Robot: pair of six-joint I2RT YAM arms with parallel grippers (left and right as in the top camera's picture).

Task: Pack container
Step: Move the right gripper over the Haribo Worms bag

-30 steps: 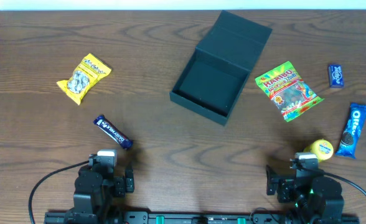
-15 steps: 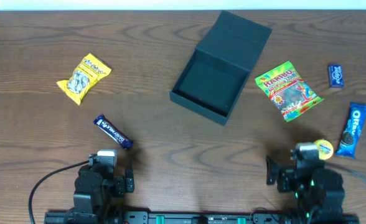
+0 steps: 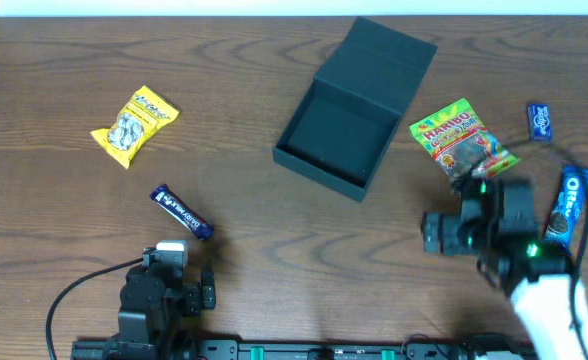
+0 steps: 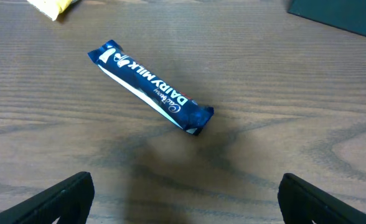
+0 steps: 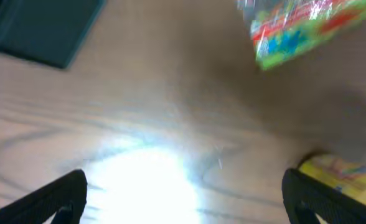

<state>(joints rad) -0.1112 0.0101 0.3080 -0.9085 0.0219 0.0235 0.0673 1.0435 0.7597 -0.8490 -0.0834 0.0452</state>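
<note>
The dark teal container (image 3: 349,110) stands open at the back centre, its flap lid lying behind it, nothing in it; its corner shows in the right wrist view (image 5: 43,28) and the left wrist view (image 4: 345,12). My right gripper (image 3: 471,195) is open and empty above the table just in front of the Haribo bag (image 3: 462,140); in its wrist view the fingers (image 5: 183,199) are spread wide, with the Haribo bag (image 5: 301,28) ahead. My left gripper (image 3: 171,262) is open and empty at the front left, with the Dairy Milk bar (image 4: 149,87) ahead of its fingers (image 4: 186,202).
A yellow snack packet (image 3: 134,125) lies at the far left. The Dairy Milk bar (image 3: 182,212) lies front left. An Oreo packet (image 3: 566,205) and a small blue packet (image 3: 540,120) lie at the right. A yellow item (image 5: 345,174) sits by my right finger.
My right arm has lifted from the front edge and moved forward toward the Haribo bag, now covering the round yellow item in the overhead view. The left arm has not moved.
</note>
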